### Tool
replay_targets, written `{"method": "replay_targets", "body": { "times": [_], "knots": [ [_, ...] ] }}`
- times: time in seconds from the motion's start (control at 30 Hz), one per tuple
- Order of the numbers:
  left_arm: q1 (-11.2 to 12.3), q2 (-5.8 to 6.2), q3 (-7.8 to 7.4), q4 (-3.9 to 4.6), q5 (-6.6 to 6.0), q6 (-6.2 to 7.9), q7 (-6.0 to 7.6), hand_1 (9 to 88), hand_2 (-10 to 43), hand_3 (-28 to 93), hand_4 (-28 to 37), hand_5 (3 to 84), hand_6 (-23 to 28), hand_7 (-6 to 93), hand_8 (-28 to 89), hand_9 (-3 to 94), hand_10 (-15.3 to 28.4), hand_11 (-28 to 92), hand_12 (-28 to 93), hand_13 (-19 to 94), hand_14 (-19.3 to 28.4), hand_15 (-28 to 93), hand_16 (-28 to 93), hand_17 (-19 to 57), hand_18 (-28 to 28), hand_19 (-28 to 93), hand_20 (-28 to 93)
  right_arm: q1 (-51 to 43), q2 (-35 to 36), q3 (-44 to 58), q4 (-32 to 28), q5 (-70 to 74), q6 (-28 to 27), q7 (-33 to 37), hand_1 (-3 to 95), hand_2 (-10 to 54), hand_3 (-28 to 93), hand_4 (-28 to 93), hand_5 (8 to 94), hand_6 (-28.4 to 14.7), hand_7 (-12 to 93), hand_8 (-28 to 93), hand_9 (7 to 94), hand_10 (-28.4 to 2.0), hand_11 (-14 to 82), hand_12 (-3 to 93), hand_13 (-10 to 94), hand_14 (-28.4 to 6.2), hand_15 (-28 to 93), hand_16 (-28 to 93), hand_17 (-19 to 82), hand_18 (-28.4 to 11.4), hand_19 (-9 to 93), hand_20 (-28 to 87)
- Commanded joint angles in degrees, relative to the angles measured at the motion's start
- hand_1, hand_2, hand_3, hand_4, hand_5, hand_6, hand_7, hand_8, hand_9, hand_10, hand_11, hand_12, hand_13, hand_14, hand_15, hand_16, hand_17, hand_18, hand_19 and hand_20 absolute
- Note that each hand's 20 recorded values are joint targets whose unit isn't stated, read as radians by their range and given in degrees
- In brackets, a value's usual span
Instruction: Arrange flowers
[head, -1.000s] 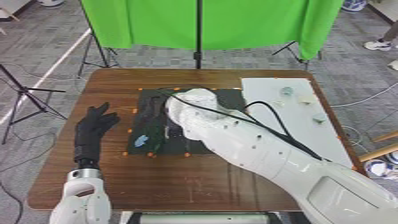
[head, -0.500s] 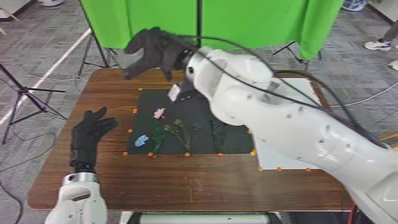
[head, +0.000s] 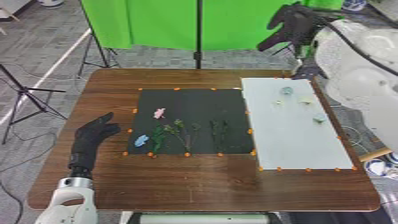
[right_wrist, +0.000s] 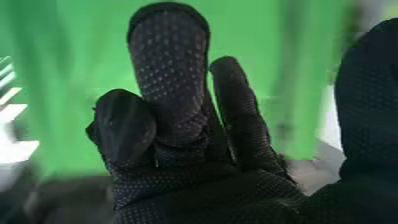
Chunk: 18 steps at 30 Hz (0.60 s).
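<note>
Ideally, the white sheet (head: 298, 142) at three o'clock from the dark mat (head: 191, 100) is the place to pick from next, so the right hand (head: 293, 27), raised toward one o'clock with fingers spread and holding nothing, should descend gently, leaving the relaxed, empty left hand (head: 91, 134) at nine. Pinch one pale blossom (head: 287, 91) lightly near the sheet's twelve, then lower it without brushing the thin sprigs (head: 179, 123) at the mat's six or what may be dark greenery (head: 218, 131) at four.
</note>
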Motion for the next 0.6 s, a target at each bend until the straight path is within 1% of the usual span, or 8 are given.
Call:
{"method": "replay_targets", "body": {
  "times": [0.03,0.07,0.13,0.2,0.37,0.4,0.5,0.6],
  "knots": [
    [0.6,-0.82,-0.16,0.79,0.38,-0.55,-1.00,29.3,8.2,58,-23.3,49.2,10.0,5.8,-5,52.0,17.7,23,10,45,21.2,26,-5,12.4,17.9,30,15,-18.0,7.1,10.4,4.9,-1.5,1.7,4.4,29.8,-9.5,57,-14,53.3,-2.9,8,-6,68.2,-18.0,9.4,15.0,88,-5.4,51,29,55,-18.2,93,45],
    [0.6,-0.87,-0.17,0.84,0.34,-0.66,-1.17,29.3,8.3,58,-23.3,49.2,10.0,5.8,-5,52.0,17.7,23,10,45,21.2,26,-5,12.4,17.9,30,15,-19.5,6.9,11.5,5.3,-1.9,1.6,5.1,29.8,-9.5,57,-14,53.9,-2.3,8,-6,70.3,-17.6,9.8,15.1,89,-5.3,51,29,55,-18.3,93,45],
    [0.8,-1.24,-0.29,0.77,0.39,-0.81,-1.02,29.2,8.3,58,-23.3,49.2,9.9,5.9,-5,52.0,17.7,23,10,45,21.2,26,-5,12.4,17.9,30,15,-22.1,6.6,13.2,6.4,-2.4,2.4,5.1,29.9,-9.5,58,-14,55.0,-1.2,9,-7,73.0,-16.9,10.4,15.5,90,-5.0,50,29,55,-18.6,93,45],
    [0.6,-1.33,-0.16,0.94,0.46,-1.00,-1.25,29.2,8.4,58,-23.4,49.2,9.9,5.9,-5,52.0,17.7,23,10,45,21.2,26,-5,12.4,17.9,30,15,-23.3,5.9,14.0,7.7,-2.2,3.4,5.7,30.3,-9.5,58,-14,56.4,-0.4,11,-7,75.3,-16.4,10.5,15.8,90,-4.9,50,30,56,-18.6,93,45],
    [0.4,-1.76,-0.06,1.16,0.49,-1.33,-1.29,29.0,8.7,58,-23.4,49.3,10.0,5.8,-5,52.0,17.7,23,10,45,21.1,27,-5,12.4,17.9,30,15,-25.9,4.2,15.7,9.8,-2.0,7.1,6.0,32.2,-9.5,60,-14,57.9,0.4,12,-8,76.6,-15.8,10.9,16.2,91,-4.3,50,30,56,-18.4,93,46],
    [0.5,-1.85,-0.05,1.11,0.48,-1.38,-1.35,29.0,8.7,58,-23.4,49.3,10.0,5.8,-5,52.0,17.7,23,10,45,21.1,27,-5,12.4,17.9,30,15,-26.9,3.9,16.5,9.9,-2.1,7.3,5.7,32.8,-9.5,60,-14,58.1,0.5,12,-8,76.7,-15.6,10.9,16.2,91,-4.1,50,30,57,-18.3,93,46],
    [0.1,-2.04,0.08,1.46,0.56,-1.93,-1.37,29.0,8.8,58,-23.5,49.3,10.0,5.8,-5,52.0,17.7,23,10,45,21.2,27,-5,12.4,17.9,30,15,-28.7,2.9,17.3,10.3,-1.6,9.0,6.3,33.8,-9.5,61,-15,58.5,0.7,13,-9,76.9,-15.4,11.2,16.3,92,-3.9,50,30,57,-18.0,93,46],
    [0.3,-2.33,0.08,1.46,0.51,-2.06,-1.45,28.9,8.9,58,-23.4,49.3,10.0,5.8,-5,52.1,17.8,23,10,45,21.2,26,-5,12.4,17.9,30,15,-30.4,1.7,18.0,11.2,-2.6,10.0,6.1,34.8,-9.5,62,-15,58.9,0.8,13,-9,77.4,-15.2,11.3,16.3,92,-3.5,50,30,58,-17.9,93,47]
  ]
}}
